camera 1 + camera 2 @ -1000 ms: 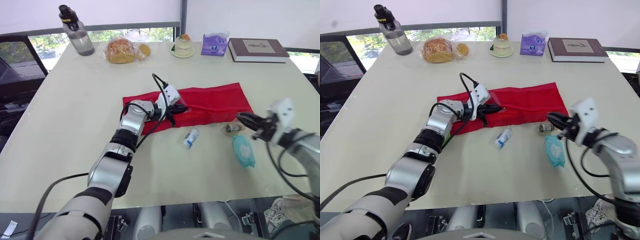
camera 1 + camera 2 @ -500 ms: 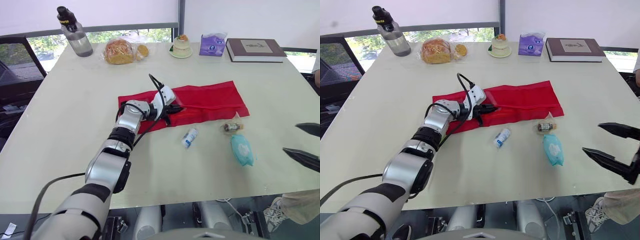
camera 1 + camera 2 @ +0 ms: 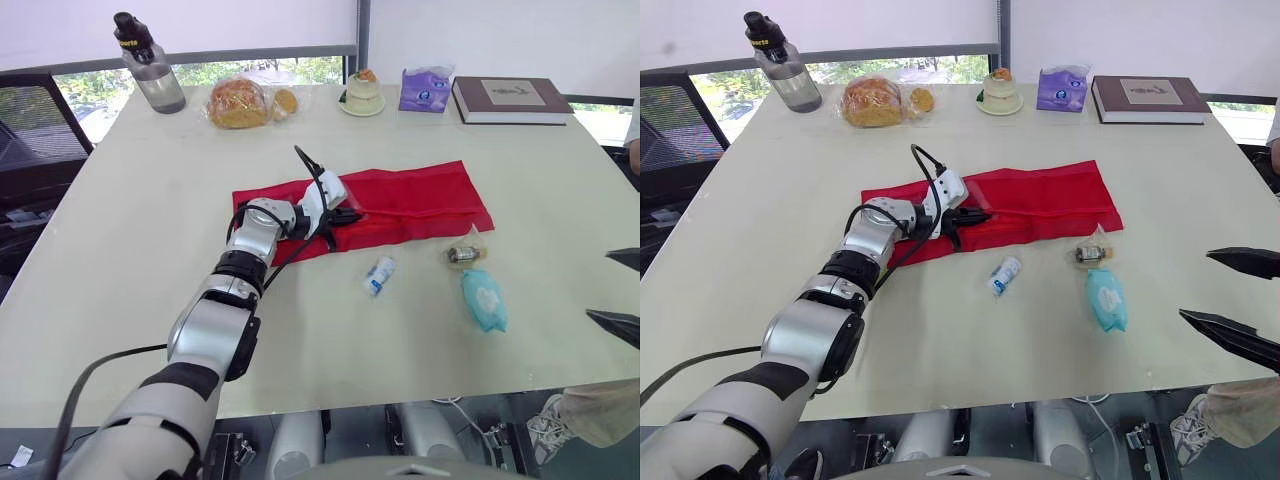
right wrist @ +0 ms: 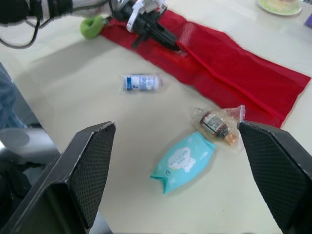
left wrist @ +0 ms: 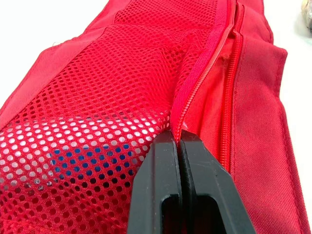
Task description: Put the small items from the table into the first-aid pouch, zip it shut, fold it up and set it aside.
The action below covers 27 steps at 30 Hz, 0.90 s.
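Note:
The red first-aid pouch [image 3: 1050, 198] lies unfolded across the middle of the table, its mesh pocket gaping along the zipper [image 5: 214, 63]. My left gripper [image 3: 975, 215] is shut on the pouch's zipper edge [image 5: 176, 130] at the left part of the opening. In front of the pouch lie a small white roll [image 3: 1005, 273], a clear packet [image 3: 1092, 252] with a brown item inside, and a teal wipes pack [image 3: 1106, 299]. My right gripper [image 3: 1238, 300] hovers wide open at the table's right edge, apart from all three items and holding nothing.
Along the far edge stand a water bottle [image 3: 778, 62], bagged bread [image 3: 870, 100], a small cake on a dish [image 3: 1001, 90], a purple tissue pack [image 3: 1061, 88] and a brown book [image 3: 1148, 99]. Bare tabletop surrounds the pouch.
My right gripper drew back from the clear packet to the table's right edge and opened wide. The left gripper kept its hold on the pouch.

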Each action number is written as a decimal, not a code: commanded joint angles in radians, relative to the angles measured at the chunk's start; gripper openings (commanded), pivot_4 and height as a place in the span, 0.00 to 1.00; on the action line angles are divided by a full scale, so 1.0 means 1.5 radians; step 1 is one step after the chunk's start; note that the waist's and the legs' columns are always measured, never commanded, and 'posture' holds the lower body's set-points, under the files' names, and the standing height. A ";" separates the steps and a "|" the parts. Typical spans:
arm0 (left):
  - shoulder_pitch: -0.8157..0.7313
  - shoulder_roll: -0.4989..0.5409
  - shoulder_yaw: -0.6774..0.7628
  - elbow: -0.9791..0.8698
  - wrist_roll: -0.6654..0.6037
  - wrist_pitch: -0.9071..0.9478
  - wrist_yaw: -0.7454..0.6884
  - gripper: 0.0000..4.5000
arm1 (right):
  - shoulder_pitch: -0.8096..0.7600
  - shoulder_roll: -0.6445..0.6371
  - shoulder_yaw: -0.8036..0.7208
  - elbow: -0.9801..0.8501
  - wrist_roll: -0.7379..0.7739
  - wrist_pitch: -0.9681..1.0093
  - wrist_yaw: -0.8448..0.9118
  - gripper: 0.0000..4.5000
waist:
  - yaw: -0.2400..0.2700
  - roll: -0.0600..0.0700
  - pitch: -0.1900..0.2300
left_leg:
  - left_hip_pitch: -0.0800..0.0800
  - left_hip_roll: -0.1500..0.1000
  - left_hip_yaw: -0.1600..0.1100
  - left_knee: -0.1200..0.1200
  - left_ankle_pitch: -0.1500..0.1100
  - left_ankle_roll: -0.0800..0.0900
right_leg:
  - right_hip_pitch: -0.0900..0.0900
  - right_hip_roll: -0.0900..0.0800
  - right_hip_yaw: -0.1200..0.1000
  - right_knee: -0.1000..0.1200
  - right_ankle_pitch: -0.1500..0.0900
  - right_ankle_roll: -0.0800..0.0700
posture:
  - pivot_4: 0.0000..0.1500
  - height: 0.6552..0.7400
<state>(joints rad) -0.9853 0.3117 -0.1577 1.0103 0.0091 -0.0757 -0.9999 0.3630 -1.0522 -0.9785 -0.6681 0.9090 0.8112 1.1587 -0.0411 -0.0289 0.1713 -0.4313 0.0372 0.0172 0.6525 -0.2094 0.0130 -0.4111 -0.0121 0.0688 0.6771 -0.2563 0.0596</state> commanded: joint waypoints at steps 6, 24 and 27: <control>0.005 -0.014 0.003 -0.027 0.005 -0.001 0.000 0.00 | -0.329 -0.033 0.445 0.151 -0.165 -0.173 -0.003 0.95 | 0.000 -0.001 0.000 | 0.000 0.000 0.000 0.000 0.000 0.000 | 0.000 0.000 0.000 -0.001 0.000 0.000 | 1.00 1.00; 0.056 -0.021 -0.006 -0.143 0.002 0.051 -0.004 0.00 | -0.807 0.308 0.961 0.662 -0.585 -0.592 0.139 0.95 | 0.011 0.000 0.001 | -0.001 0.000 0.000 0.001 0.000 0.000 | -0.001 0.000 -0.001 0.001 0.002 -0.003 | 1.00 1.00; 0.065 -0.020 -0.005 -0.157 0.001 0.059 -0.002 0.00 | -0.827 0.329 0.973 0.714 -0.608 -0.634 0.154 0.95 | 0.011 0.000 0.001 | -0.001 0.000 0.000 0.001 0.000 0.000 | -0.001 0.000 -0.001 0.001 0.002 -0.003 | 1.00 1.00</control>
<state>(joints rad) -0.8920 0.2801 -0.1657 0.8076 0.0170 0.0062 -1.0003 -0.8624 -0.5576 0.4862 0.3920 0.0061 -0.0996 1.3721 -0.0243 -0.0282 0.1728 -0.4327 0.0370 0.0168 0.6532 -0.2093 0.0128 -0.4122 -0.0125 0.0669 0.6783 -0.2538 0.0553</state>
